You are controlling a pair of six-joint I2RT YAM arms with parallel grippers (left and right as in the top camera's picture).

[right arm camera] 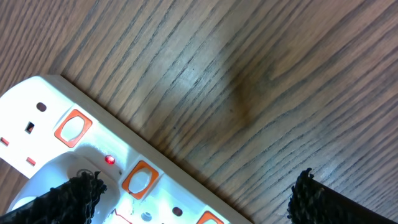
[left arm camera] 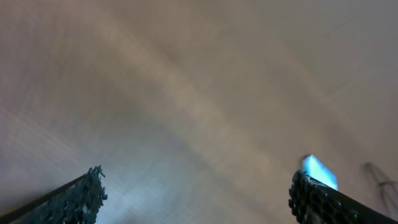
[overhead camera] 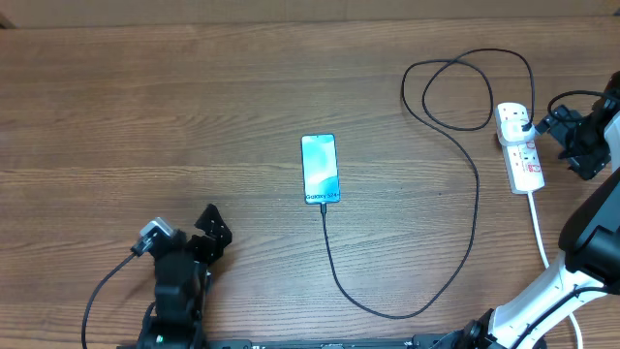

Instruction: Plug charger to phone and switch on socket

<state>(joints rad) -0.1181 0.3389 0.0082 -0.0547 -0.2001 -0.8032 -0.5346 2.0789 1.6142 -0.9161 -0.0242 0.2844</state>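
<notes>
Overhead: the phone (overhead camera: 320, 169) lay mid-bench (overhead camera: 145, 97), long axis pointing away from the robot. The charger (overhead camera: 426, 291) met its near end and looped over to the socket (overhead camera: 521, 147) at far right.

Left wrist: left pincer (left arm camera: 196, 186) gaped wide over blurry wood, holding nothing.

Right wrist: right pincer (right arm camera: 196, 186) was wide too, empty, right by the socket, where one red light (right arm camera: 110, 160) glowed.

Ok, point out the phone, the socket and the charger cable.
phone (overhead camera: 320, 169): overhead view, middle of its lit screen.
socket (overhead camera: 526, 163): overhead view, white body, mid-length.
charger cable (overhead camera: 477, 199): overhead view, long curve between phone and socket.
</notes>
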